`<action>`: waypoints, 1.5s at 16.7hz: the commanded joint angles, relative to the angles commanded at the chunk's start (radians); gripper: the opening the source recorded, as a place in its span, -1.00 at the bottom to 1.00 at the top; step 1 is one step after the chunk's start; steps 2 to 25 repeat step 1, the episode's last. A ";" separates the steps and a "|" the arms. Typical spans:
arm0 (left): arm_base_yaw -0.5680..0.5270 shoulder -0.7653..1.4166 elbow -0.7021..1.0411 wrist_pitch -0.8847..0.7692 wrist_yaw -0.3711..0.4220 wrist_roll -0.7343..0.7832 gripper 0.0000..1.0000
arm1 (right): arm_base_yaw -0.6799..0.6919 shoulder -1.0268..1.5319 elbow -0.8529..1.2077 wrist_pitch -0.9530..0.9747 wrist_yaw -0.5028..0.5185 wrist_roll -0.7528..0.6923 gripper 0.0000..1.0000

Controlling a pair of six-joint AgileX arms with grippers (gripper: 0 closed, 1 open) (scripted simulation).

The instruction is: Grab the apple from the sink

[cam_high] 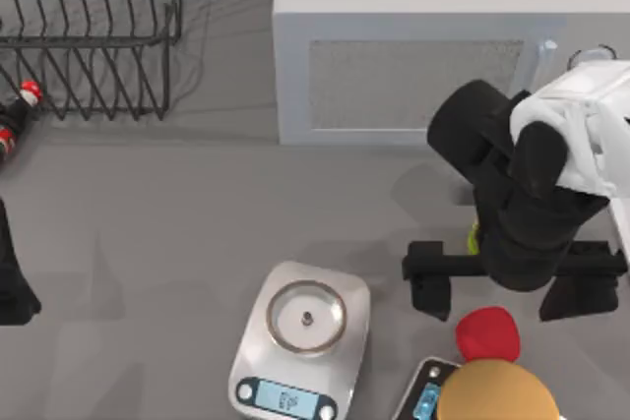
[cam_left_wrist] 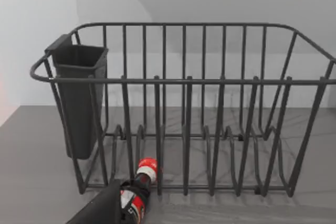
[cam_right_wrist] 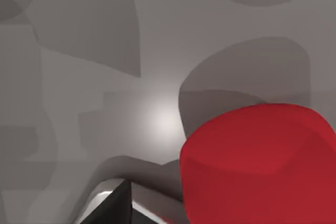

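Observation:
The apple (cam_high: 488, 333) is a smooth bright red fruit lying on the grey table near the front right, touching a tan disc (cam_high: 497, 392). My right gripper (cam_high: 497, 297) hangs just behind and above the apple. It is open, with its black fingers (cam_high: 430, 294) spread wide and nothing between them. The apple (cam_right_wrist: 262, 163) looms large and close in the right wrist view. No sink is in view. My left arm (cam_high: 10, 282) stays at the left edge.
A silver scale (cam_high: 300, 341) stands front centre, and a second scale (cam_high: 425, 395) lies partly under the tan disc. A white box (cam_high: 423, 46) is behind the right arm. A wire dish rack (cam_left_wrist: 184, 103) holds a dark cup (cam_left_wrist: 79, 98), with a red-capped bottle (cam_left_wrist: 142, 182) in front.

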 joint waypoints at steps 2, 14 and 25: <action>0.000 0.000 0.000 0.000 0.000 0.000 1.00 | 0.000 0.000 0.000 0.000 0.000 0.000 1.00; 0.000 0.000 0.000 0.000 0.000 0.000 1.00 | 0.000 0.000 0.000 0.000 0.000 0.000 1.00; 0.000 0.000 0.000 0.000 0.000 0.000 1.00 | 0.000 0.000 0.000 0.000 0.000 0.000 1.00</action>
